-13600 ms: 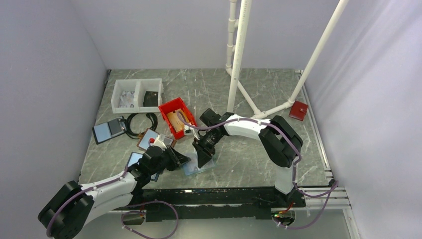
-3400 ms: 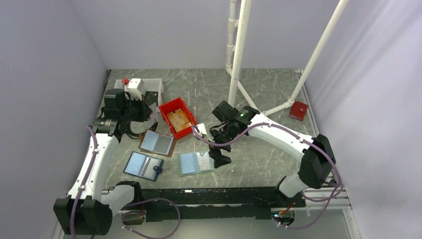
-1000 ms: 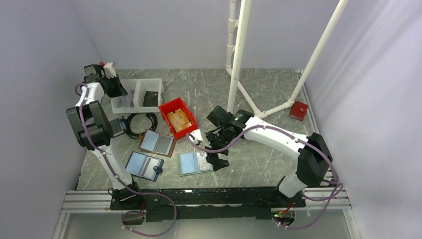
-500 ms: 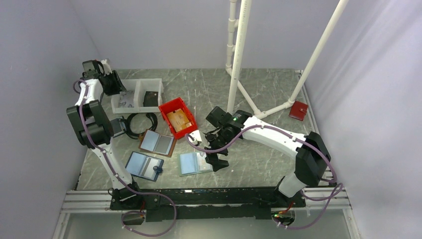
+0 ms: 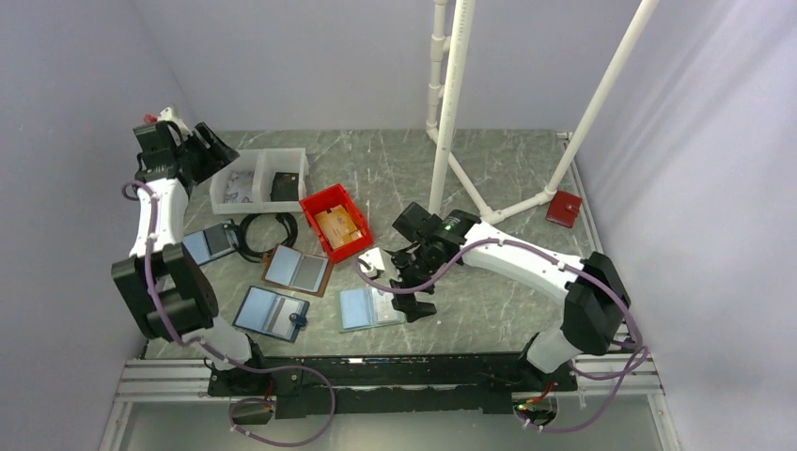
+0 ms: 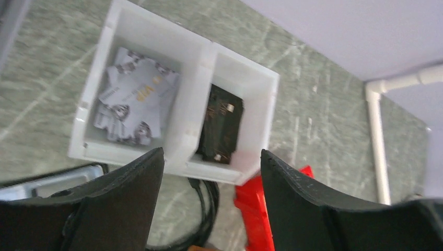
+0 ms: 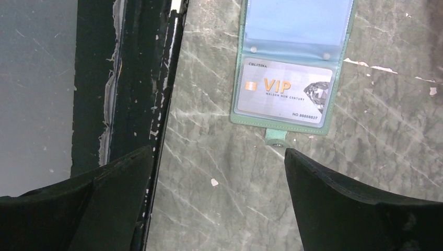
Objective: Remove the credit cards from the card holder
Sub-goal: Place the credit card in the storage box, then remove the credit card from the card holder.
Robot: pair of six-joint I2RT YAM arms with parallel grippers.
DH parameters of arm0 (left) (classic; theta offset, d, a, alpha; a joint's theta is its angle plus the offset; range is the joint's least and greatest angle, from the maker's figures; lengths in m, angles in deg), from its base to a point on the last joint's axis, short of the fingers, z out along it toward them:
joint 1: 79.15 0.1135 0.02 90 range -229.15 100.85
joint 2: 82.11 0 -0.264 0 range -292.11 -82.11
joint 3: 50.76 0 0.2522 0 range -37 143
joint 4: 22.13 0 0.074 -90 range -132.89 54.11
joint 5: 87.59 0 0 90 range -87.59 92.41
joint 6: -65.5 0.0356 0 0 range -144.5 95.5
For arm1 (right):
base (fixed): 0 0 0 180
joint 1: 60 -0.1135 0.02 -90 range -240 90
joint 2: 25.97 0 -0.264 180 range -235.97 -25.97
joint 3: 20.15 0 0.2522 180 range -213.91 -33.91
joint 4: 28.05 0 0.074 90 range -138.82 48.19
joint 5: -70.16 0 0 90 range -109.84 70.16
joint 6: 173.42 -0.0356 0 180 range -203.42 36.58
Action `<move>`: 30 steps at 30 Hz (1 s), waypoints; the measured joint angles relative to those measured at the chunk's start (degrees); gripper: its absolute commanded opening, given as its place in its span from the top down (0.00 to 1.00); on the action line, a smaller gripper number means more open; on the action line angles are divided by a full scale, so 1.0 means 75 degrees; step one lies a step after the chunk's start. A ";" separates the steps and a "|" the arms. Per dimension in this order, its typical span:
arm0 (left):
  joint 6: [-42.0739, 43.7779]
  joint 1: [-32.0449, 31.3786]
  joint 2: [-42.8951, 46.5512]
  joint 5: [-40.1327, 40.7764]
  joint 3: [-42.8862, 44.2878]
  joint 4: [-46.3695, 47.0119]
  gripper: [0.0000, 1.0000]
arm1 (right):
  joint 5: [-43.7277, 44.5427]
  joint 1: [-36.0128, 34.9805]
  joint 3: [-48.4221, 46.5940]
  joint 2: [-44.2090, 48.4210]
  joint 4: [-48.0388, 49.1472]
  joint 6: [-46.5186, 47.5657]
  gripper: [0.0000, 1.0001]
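Left gripper point(image 6: 211, 157) just let go; jaws open, empty, over cards point(image 6: 133, 102) in the white bin point(image 6: 190, 104). Right gripper point(image 7: 218, 151) jaws wide, empty. One VIP card point(image 7: 284, 93) left in card holder point(image 7: 298, 21).

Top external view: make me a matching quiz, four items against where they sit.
Items:
1. card holder
2. red bin
3. white tray
4. red card holder

Places:
A. far right, on its own
B. near edge, lying open
C. far left, two compartments
D. middle, tan contents inside

Pairs: 1-B, 2-D, 3-C, 4-A
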 measured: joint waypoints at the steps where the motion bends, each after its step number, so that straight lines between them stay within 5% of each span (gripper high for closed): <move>1: -0.0166 0.0003 0.0300 -0.0166 -0.0286 0.0114 0.24 | 0.0023 0.0000 0.0032 0.0064 -0.0006 0.0026 0.00; 6: -0.0676 0.0050 0.1559 -0.0863 -0.1591 0.0361 0.01 | 0.0096 0.0026 0.0259 0.0533 -0.0009 0.0245 0.00; 19: -0.1486 0.0236 0.4724 -0.2142 -0.4351 0.0152 0.00 | -0.0122 0.0819 0.0979 0.1961 -0.0213 0.1029 0.00; 30: -0.2425 0.0079 0.5441 -0.4106 -0.5712 0.0286 0.04 | -0.1405 0.2498 0.2346 0.3806 0.0082 0.1422 0.00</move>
